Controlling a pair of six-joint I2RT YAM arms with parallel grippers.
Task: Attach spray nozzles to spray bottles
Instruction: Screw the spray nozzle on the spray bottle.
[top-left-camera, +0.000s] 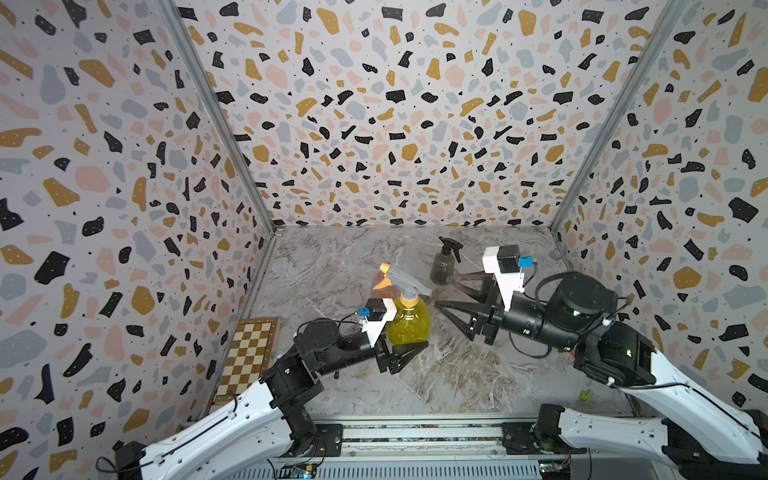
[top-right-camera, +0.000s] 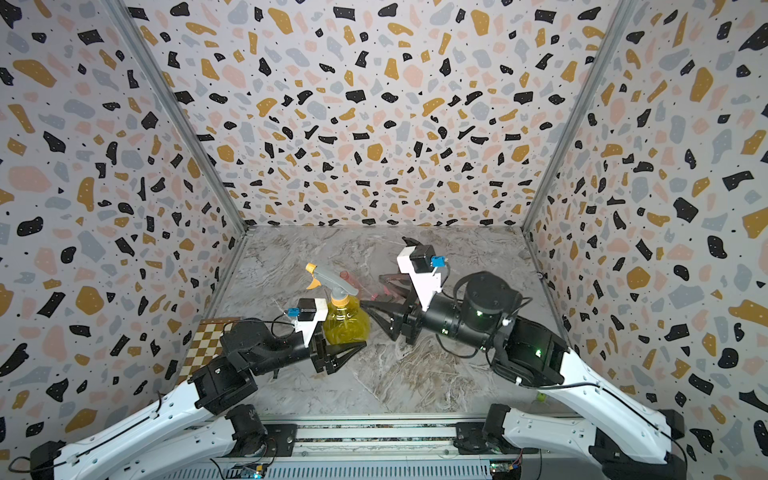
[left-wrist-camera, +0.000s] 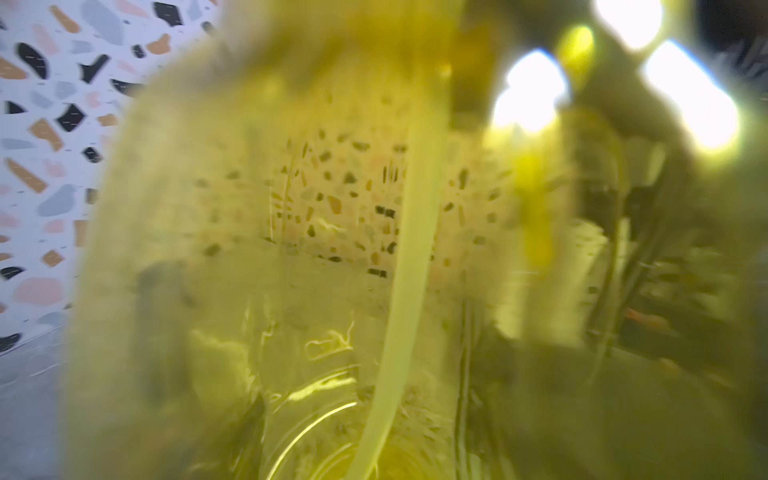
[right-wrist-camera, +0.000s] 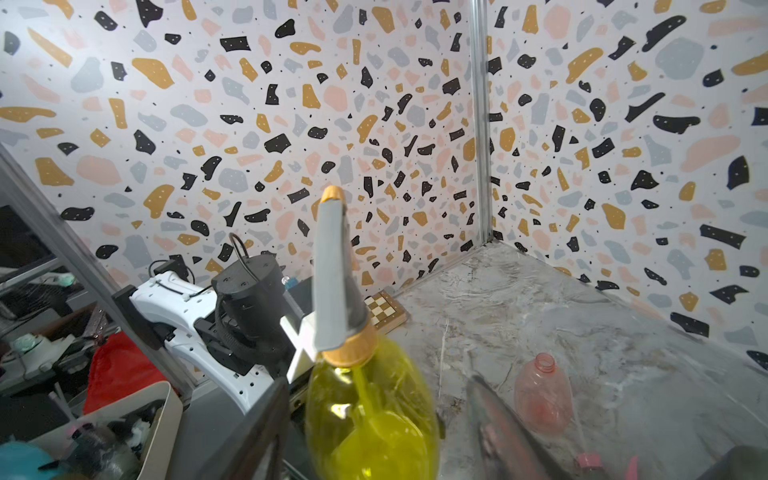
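Left gripper (top-left-camera: 411, 332) is pinching the yellow bottle (top-left-camera: 405, 322) just below centre in both top views, grey nozzle (top-left-camera: 405, 279) on its neck, right gripper (top-left-camera: 444, 290) right beside it with jaws spread, pink bottle (right-wrist-camera: 540, 395) standing lower right in the right wrist view.

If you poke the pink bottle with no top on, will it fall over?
Probably, quite easily. The pink bottle looks see-through and empty, so it is likely very light and may slide or tip at a nudge. Its walls look thin, so a hard squeeze might dent it. Tipped over, its round body would probably roll.
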